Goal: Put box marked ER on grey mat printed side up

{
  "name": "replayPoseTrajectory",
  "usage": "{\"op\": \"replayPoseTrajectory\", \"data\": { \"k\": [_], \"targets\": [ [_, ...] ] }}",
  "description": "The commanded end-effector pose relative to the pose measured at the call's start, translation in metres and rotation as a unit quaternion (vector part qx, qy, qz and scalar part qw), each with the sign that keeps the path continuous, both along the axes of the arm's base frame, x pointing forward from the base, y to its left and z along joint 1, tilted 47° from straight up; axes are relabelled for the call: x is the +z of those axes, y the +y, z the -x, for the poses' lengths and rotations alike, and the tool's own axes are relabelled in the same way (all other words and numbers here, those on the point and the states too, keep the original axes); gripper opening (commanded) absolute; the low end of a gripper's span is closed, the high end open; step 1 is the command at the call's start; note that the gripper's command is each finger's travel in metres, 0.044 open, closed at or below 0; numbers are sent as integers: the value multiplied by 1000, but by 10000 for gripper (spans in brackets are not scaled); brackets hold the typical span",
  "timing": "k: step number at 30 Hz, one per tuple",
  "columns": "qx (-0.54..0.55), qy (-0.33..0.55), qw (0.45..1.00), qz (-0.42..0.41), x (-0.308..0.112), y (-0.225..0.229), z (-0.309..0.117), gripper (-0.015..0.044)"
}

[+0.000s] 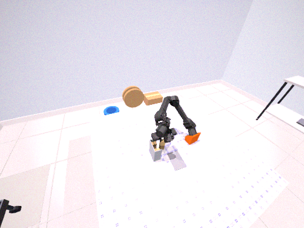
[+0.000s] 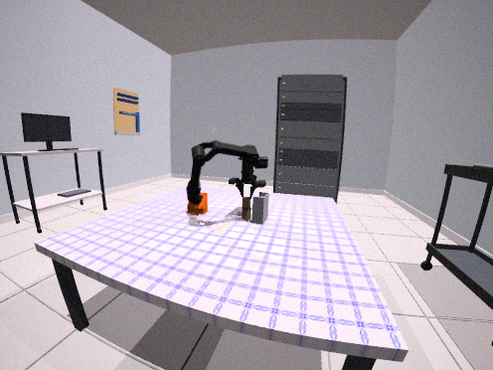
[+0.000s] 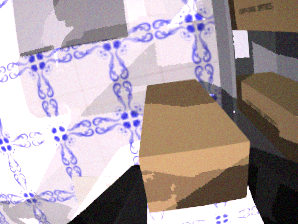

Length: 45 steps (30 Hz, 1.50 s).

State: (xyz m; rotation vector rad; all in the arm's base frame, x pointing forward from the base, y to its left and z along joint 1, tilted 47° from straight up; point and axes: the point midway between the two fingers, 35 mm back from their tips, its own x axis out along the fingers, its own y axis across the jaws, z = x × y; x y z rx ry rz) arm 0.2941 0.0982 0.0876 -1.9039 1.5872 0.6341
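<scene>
Gripping upright brown cardboard box [image 1: 162, 144] [image 2: 246, 209] [image 3: 192, 130]

Top view: high up, slanting down over the counter [image 1: 138, 187] [image 2: 224, 259] [image 3: 95, 97] toward its far edge and the wall; wide, fairly distant. Exterior: lower, just above counter height, outside the near edge, between the two near corners, facing the far edge and server rack [image 2: 310, 134]. Wrist: very close, angled down at the surface, all edges and corners out of frame. Top and exterior share the arm [image 1: 181, 113] [image 2: 226, 148]; top and wrist share the grey mat [image 1: 179, 163] [image 3: 75, 25].
</scene>
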Motion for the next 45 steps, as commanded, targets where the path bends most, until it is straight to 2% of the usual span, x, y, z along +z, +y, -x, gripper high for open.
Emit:
{"op": "replayPoseTrajectory", "data": {
  "k": [1, 45],
  "targets": [
    [-1, 0, 1000, -1, 3, 5, 1, 151],
    [-9, -7, 1000, -6, -53, 43, 74, 151]
  ]
}}
